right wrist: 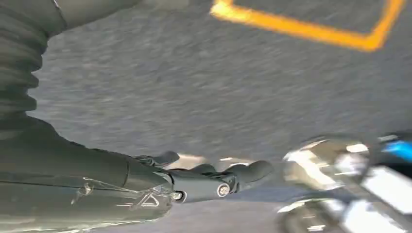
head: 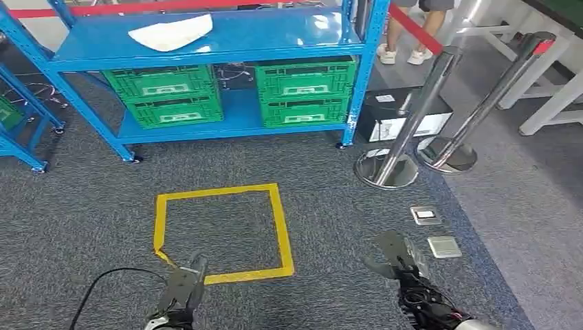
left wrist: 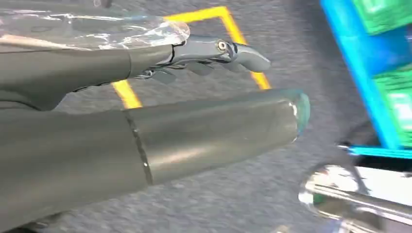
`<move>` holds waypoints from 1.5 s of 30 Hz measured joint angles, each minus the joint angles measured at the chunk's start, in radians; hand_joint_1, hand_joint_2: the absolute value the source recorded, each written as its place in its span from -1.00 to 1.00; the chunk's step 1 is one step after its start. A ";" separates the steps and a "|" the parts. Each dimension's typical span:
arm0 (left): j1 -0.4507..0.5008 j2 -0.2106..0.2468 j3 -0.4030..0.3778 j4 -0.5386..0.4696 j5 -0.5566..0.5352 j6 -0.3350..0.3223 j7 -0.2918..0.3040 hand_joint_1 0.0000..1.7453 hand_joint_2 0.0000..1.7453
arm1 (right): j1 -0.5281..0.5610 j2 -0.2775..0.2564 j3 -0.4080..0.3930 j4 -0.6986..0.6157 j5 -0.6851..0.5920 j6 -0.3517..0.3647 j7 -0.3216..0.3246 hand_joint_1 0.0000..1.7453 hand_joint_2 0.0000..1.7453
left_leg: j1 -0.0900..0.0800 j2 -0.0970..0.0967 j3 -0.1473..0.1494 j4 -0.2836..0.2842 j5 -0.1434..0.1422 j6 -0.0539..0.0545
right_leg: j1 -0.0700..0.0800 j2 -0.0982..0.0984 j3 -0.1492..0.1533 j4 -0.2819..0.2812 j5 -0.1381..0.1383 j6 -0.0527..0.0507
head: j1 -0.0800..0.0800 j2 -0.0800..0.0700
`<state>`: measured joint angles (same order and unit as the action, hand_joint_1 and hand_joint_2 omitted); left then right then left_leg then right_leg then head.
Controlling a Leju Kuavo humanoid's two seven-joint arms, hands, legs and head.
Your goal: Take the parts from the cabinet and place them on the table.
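Both robot hands hanging over carpet, left (head: 184, 285) and right (head: 402, 265), seemingly released, grasping nothing; cabinet (head: 206, 48) ahead holding green crates (head: 165, 96).

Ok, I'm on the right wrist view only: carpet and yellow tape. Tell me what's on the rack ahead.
Observer: The head view shows a blue rack with four green crates on its lower shelf, in two stacks.
Operator: Say what's on top.
Observer: A white flat item lies on the top shelf.
Operator: Report the left hand.
Observer: The left hand hangs low at the near edge of the yellow square, holding nothing.
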<state>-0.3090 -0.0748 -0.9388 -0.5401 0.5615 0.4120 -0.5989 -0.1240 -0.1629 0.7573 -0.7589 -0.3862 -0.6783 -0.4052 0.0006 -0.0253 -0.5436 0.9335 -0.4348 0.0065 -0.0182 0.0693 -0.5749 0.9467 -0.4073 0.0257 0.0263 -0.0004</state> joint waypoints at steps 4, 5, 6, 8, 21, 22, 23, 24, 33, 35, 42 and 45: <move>-0.001 0.005 0.025 -0.087 -0.009 0.008 0.000 -1.00 -1.00 | 0.020 -0.018 -0.056 -0.195 0.093 -0.001 0.046 -1.00 1.00 | 0.000 0.000 0.000 0.000 0.000 0.000 | 0.000 0.000 0.000 0.000 0.000 0.000 | -0.001 0.000; -0.001 0.008 0.028 -0.109 -0.009 0.010 -0.001 -1.00 -1.00 | 0.020 -0.024 -0.067 -0.235 0.106 -0.001 0.052 -1.00 1.00 | 0.000 0.000 0.000 0.000 0.000 0.000 | 0.000 0.000 0.000 0.000 0.000 0.000 | 0.000 0.000; 0.000 0.010 0.033 -0.128 -0.009 0.014 -0.003 -1.00 -1.00 | 0.021 -0.029 -0.075 -0.273 0.117 -0.001 0.057 -1.00 1.00 | 0.000 0.000 0.000 0.000 0.000 0.000 | 0.000 0.000 0.000 0.000 0.000 0.000 | 0.000 0.000; 0.001 0.017 0.048 -0.183 -0.004 0.030 -0.009 -1.00 -1.00 | 0.034 -0.042 -0.095 -0.374 0.143 -0.001 0.071 -1.00 1.00 | 0.000 0.000 0.000 0.000 0.000 0.000 | 0.000 0.000 0.000 0.000 0.000 0.000 | 0.000 0.000; -0.001 0.066 0.063 -0.436 0.030 0.113 -0.007 -1.00 -1.00 | 0.037 -0.065 -0.115 -0.728 0.271 0.002 0.108 -1.00 1.00 | 0.000 0.000 0.001 0.000 0.000 0.000 | 0.000 0.000 0.000 0.000 0.000 0.000 | -0.001 0.000; 0.001 0.071 0.065 -0.451 0.031 0.114 -0.006 -1.00 -1.00 | 0.038 -0.065 -0.112 -0.745 0.268 0.004 0.111 -1.00 1.00 | 0.000 0.000 0.001 0.000 0.000 0.000 | 0.000 0.000 0.000 0.000 0.000 0.000 | -0.001 0.000; 0.002 0.075 0.065 -0.463 0.032 0.114 -0.006 -1.00 -1.00 | 0.037 -0.065 -0.110 -0.760 0.265 0.004 0.115 -1.00 1.00 | 0.000 0.000 0.001 0.000 0.000 0.000 | 0.000 0.000 0.000 0.000 0.000 0.000 | -0.001 0.000; 0.003 0.079 0.066 -0.474 0.033 0.116 -0.006 -1.00 -1.00 | 0.037 -0.065 -0.108 -0.772 0.262 0.005 0.117 -1.00 1.00 | 0.000 0.000 0.001 0.000 0.000 0.000 | 0.000 0.000 0.000 0.000 0.000 0.000 | -0.001 0.000; 0.014 0.095 0.066 -0.556 0.028 0.122 0.013 -1.00 -1.00 | 0.037 -0.065 -0.087 -0.861 0.378 0.003 0.157 -1.00 1.00 | 0.000 0.000 0.000 0.000 0.000 0.000 | 0.000 0.000 0.000 0.000 0.000 0.000 | 0.000 0.000; 0.018 0.097 0.066 -0.579 0.027 0.129 0.026 -1.00 -1.00 | 0.037 -0.065 -0.082 -0.882 0.413 0.002 0.178 -1.00 1.00 | 0.000 0.000 0.000 0.000 0.000 0.000 | 0.000 0.000 0.000 0.000 0.000 0.000 | -0.001 0.000; 0.022 0.111 0.066 -0.638 0.022 0.136 0.049 -1.00 -1.00 | 0.038 -0.065 -0.072 -0.919 0.417 0.001 0.190 -1.00 1.00 | 0.000 0.000 0.000 0.000 0.000 0.000 | 0.000 0.000 0.000 0.000 0.000 0.000 | -0.001 0.000; 0.023 0.116 0.066 -0.655 0.020 0.138 0.050 -1.00 -1.00 | 0.038 -0.065 -0.069 -0.928 0.411 0.001 0.189 -1.00 1.00 | 0.000 0.000 0.000 0.000 0.000 0.000 | 0.000 0.000 0.000 0.000 0.000 0.000 | -0.001 0.000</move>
<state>-0.2861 0.0416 -0.8728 -1.1952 0.5818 0.5497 -0.5489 -0.0864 -0.2277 0.6886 -1.6869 0.0248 -0.6771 -0.2163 0.0005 -0.0251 -0.5432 0.9335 -0.4347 0.0066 -0.0183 0.0695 -0.5748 0.9468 -0.4073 0.0257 0.0252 -0.0004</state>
